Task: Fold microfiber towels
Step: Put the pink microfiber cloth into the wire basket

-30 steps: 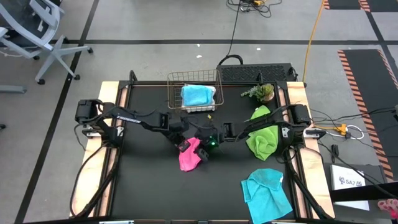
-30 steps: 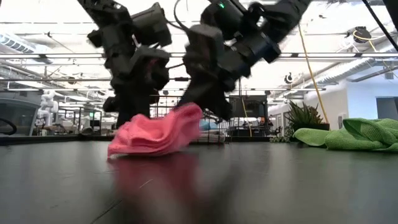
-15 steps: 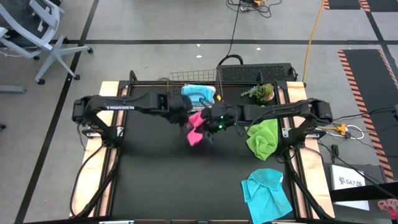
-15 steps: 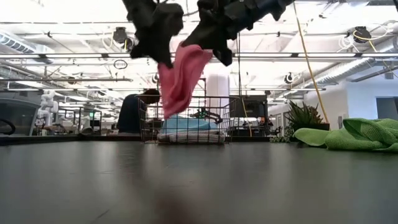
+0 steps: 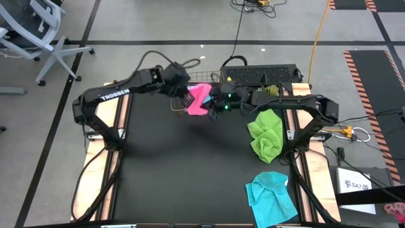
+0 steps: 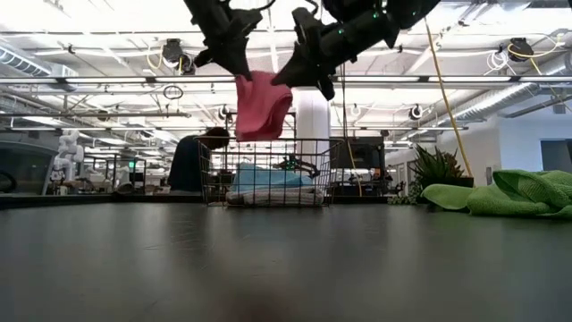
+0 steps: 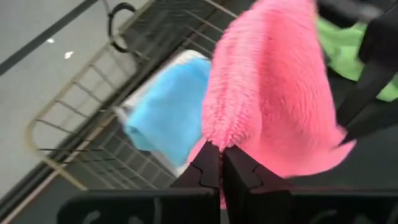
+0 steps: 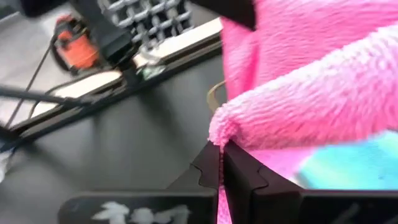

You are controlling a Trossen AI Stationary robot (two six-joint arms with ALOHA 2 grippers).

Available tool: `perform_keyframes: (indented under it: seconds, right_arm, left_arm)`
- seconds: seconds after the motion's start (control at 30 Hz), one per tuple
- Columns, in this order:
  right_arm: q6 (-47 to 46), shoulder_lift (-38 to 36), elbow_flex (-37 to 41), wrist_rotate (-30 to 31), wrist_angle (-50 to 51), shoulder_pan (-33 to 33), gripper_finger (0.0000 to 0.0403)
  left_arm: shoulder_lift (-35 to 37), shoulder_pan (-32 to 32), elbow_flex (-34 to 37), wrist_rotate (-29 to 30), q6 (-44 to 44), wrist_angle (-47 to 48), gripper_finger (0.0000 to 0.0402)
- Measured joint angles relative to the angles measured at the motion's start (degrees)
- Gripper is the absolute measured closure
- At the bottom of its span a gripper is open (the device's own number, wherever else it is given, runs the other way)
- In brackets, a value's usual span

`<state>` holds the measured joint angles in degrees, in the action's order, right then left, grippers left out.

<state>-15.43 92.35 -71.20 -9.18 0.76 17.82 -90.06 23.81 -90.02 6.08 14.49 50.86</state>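
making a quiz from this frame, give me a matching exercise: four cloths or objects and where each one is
Things:
1. pink microfiber towel
2. lime green microfiber towel
3. cyan-blue microfiber towel on the table
4. copper wire basket

Places:
A. near right corner of the table
B. far edge of the table, holding a folded blue towel
C. held in the air by both grippers
D. crumpled at the table's right side

Pairs: 1-C, 2-D, 3-A, 4-B
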Motion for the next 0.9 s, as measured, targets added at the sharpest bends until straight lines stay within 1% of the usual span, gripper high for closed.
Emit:
perform_keyframes:
  seconds: [0.1, 0.17, 0.33, 0.43, 0.57, 0.8, 0.9]
  right_arm:
    - [0.1, 0.0, 0.0, -0.4, -1.0, 2.9, 0.0403]
    - [0.2, 0.1, 0.0, -1.5, -1.8, 4.6, 0.0403]
    - [1.0, 0.4, 0.0, -1.5, -2.6, 6.9, 0.0403]
    - [1.3, 0.8, 0.0, -1.4, -3.2, 7.8, 0.0403]
    - [1.2, 2.3, 0.0, -1.3, -3.1, 8.5, 0.0403]
    - [0.8, 6.3, 0.0, -1.4, -3.3, 8.5, 0.0403]
    - [0.8, 7.5, 0.0, -1.4, -3.1, 9.1, 0.0403]
  left_arm:
    - [-0.4, 2.5, 0.0, -0.1, -1.5, -0.7, 0.0401]
    - [-0.4, 4.2, 0.0, -1.5, -2.6, -1.5, 0.0401]
    - [-0.4, 7.1, -0.1, -3.0, -4.3, -2.0, 0.0401]
    - [-0.8, 8.6, -0.1, -3.4, -5.6, -3.8, 0.0401]
    - [-2.5, 9.8, -0.1, -6.3, -5.8, -7.3, 0.0401]
    - [-7.5, 10.6, 0.1, -7.5, -7.9, -5.2, 0.0401]
    - [-9.1, 10.9, 0.0, -7.5, -7.3, -4.6, 0.0401]
